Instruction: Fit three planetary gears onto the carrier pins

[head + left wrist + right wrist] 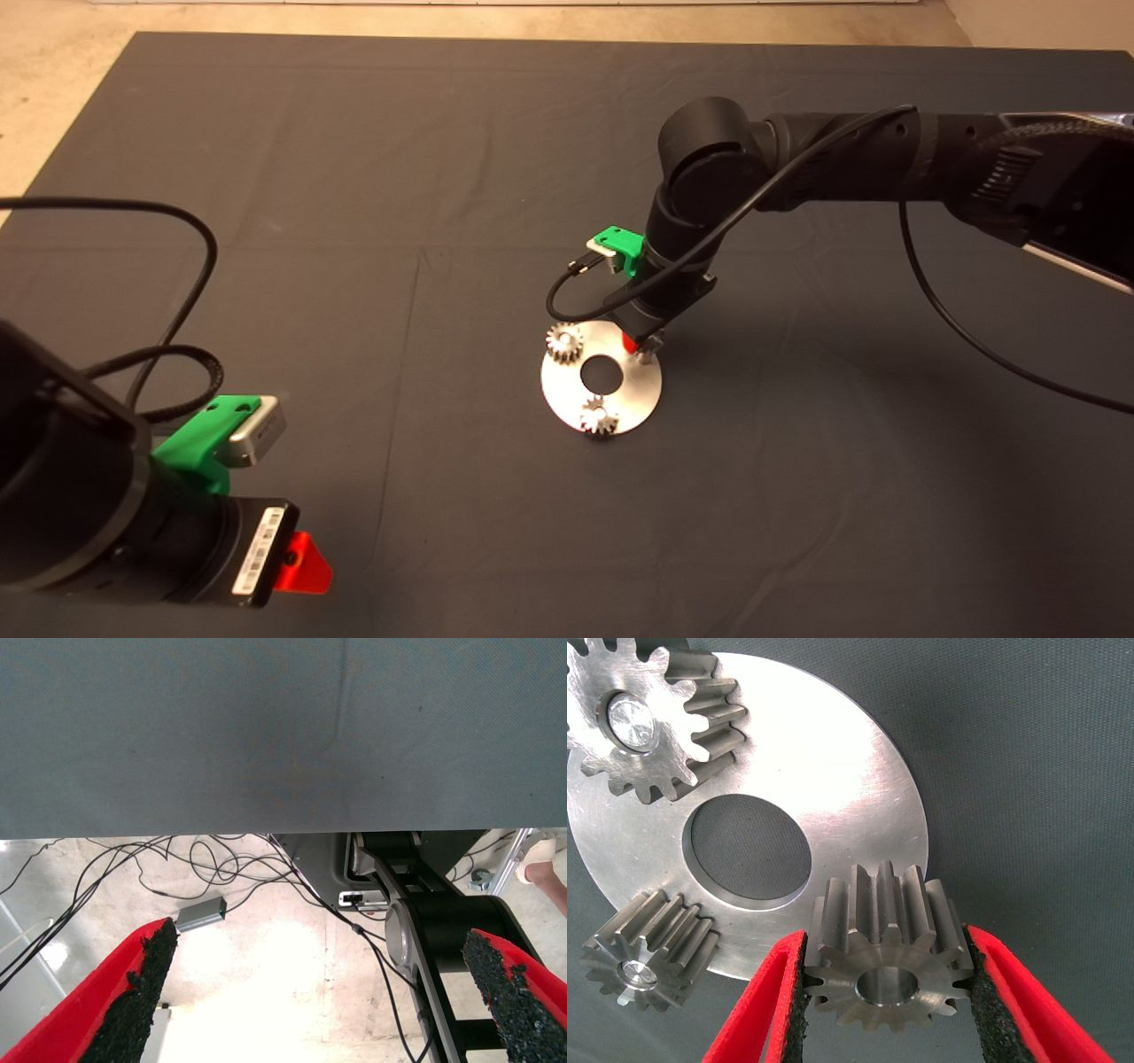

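So we're looking at the last gear going on here. Two gears are already sitting on their pins on the round metal disc (638, 399): one (564, 342) at the far left of the disc, the other (600, 417) on the near rim, and in the right wrist view we're seeing the shiny pin tops (633, 720) poking through their centre holes.

The right gripper (886, 992) is reaching in from the right and hanging over the right side of the disc, and its jaws are clamping the third gear (884, 967) by the teeth, one black pad (982, 1005) on each side. The gear is sitting roughly flat with its centre hole facing up at the camera, and that hole is looking empty, so we're judging it's not on the pin yet. We can't actually make out the third pin itself, since the gear and fingers are covering that spot.

Next move, we're guessing: line the hole up right over the hidden pin, keep the gear level, lower it until it drops on, then let go. Going in tilted is probably the way to jam it.

The left gripper (323, 997) is just parked off the near left of the mat (266, 177), jaws spread wide and holding nothing
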